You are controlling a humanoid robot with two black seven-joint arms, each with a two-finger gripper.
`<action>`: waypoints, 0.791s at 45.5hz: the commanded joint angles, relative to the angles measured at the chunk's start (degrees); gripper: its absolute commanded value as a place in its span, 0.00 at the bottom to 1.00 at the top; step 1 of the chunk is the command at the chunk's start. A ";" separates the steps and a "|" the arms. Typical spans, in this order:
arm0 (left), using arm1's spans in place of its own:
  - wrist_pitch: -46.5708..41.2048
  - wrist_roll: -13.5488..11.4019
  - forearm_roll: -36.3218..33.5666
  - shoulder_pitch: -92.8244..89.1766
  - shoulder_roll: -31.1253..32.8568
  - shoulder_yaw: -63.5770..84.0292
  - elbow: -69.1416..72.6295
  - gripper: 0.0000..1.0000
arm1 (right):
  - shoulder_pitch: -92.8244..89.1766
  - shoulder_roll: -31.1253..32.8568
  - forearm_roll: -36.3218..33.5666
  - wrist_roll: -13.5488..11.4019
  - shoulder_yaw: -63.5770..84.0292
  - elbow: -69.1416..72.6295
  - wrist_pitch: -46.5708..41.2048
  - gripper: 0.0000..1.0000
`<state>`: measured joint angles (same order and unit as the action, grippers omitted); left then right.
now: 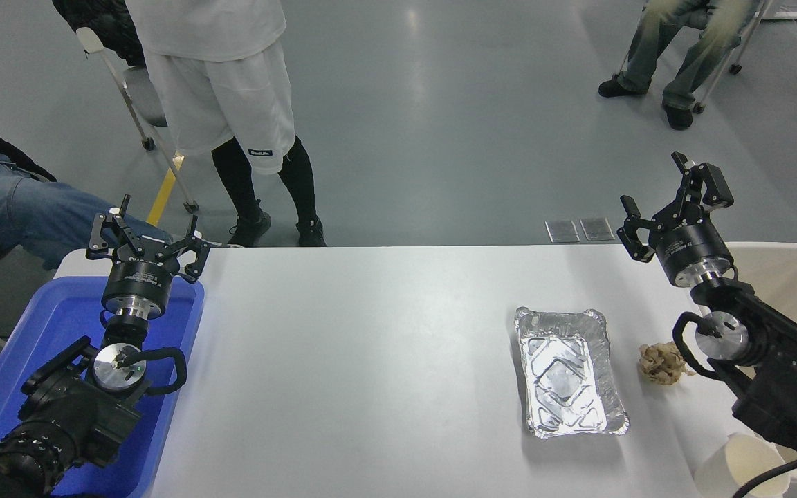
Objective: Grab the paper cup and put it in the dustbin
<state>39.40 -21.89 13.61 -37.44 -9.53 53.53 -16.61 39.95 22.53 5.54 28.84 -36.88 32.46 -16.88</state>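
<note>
The white paper cup (737,465) lies on its side at the table's bottom right corner, its cream inside facing the camera, partly behind my right arm's cable. The cream dustbin (796,277) stands off the table's right edge, largely hidden by my right arm. My right gripper (668,197) is open and empty, raised above the table's far right edge, far from the cup. My left gripper (144,238) is open and empty, parked over the blue bin at the lower left.
A foil tray (568,370) sits right of centre with a crumpled brown paper wad (661,363) beside it. A blue bin (59,346) stands at the left edge. A person stands beyond the far side (222,104); others sit at the far left and far right.
</note>
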 commanded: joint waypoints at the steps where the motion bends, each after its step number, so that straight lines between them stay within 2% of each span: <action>1: -0.02 0.00 0.01 0.00 -0.05 0.00 0.00 0.99 | 4.25 3.30 0.61 -0.54 10.67 0.06 2.20 1.00; 12: -0.11 0.00 0.01 0.00 0.04 0.00 0.00 0.99 | 8.47 5.68 -0.09 -1.86 21.50 0.50 4.40 1.00; 15: -0.11 0.00 0.01 0.00 0.04 0.00 0.00 0.99 | 9.26 7.43 0.17 -3.87 21.67 1.02 4.40 1.00; 21: -0.20 0.00 0.01 0.00 0.04 0.00 0.09 0.99 | 10.76 12.96 0.44 -10.90 22.98 6.03 4.48 1.00; 23: -0.20 0.00 0.01 0.00 0.04 0.00 0.00 0.99 | 12.16 14.99 0.35 -11.79 25.52 7.79 4.57 1.00; 36: -0.20 0.00 0.01 0.00 0.04 0.00 0.00 0.99 | 25.17 20.88 0.17 -11.88 46.45 13.85 3.87 1.00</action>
<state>39.22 -21.89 13.62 -37.44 -9.52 53.52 -16.59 56.49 37.36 5.84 18.78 -4.21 41.23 -12.59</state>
